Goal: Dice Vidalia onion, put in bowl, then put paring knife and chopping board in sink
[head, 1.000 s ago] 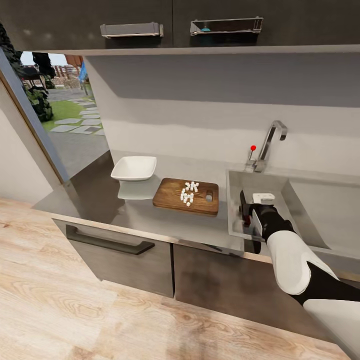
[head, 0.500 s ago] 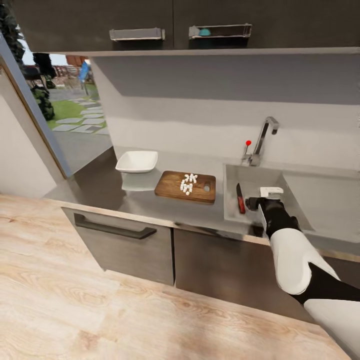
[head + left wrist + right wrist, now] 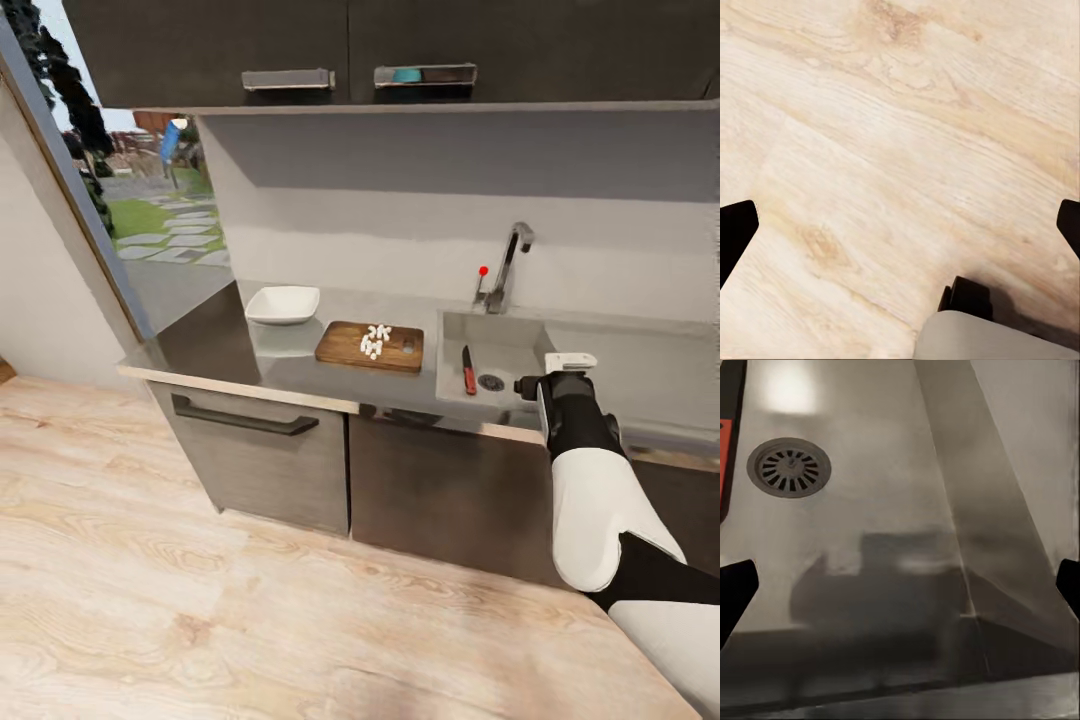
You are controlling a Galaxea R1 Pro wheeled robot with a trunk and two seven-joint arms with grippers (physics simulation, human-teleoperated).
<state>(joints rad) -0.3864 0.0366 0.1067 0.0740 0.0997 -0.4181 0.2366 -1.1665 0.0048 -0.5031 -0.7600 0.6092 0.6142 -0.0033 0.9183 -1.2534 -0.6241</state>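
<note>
The paring knife [image 3: 468,371] lies in the sink [image 3: 510,350] beside the round drain [image 3: 491,382]; its orange-red handle [image 3: 724,457] shows at the edge of the right wrist view. My right gripper [image 3: 536,385] [image 3: 900,585] hangs open and empty over the right part of the basin. On the grey countertop [image 3: 300,372] the chopping board [image 3: 350,350] carries the diced Vidalia onion [image 3: 376,340], a small pile of white cubes. The white square bowl [image 3: 283,304] stands empty just left of the board. My left gripper [image 3: 900,225] is open over the wooden floor.
The chrome tap [image 3: 507,262] with its red knob [image 3: 483,270] rises behind the sink, and the drainboard [image 3: 640,365] runs to the right. Dark wall cabinets [image 3: 350,45] hang overhead. A drawer handle [image 3: 245,420] juts from the cabinet front. Wooden floor [image 3: 200,600] lies in front.
The whole view has drawn back from the counter, so the camera moved. The right gripper has let go of the knife, which now lies in the sink, and has risen clear.
</note>
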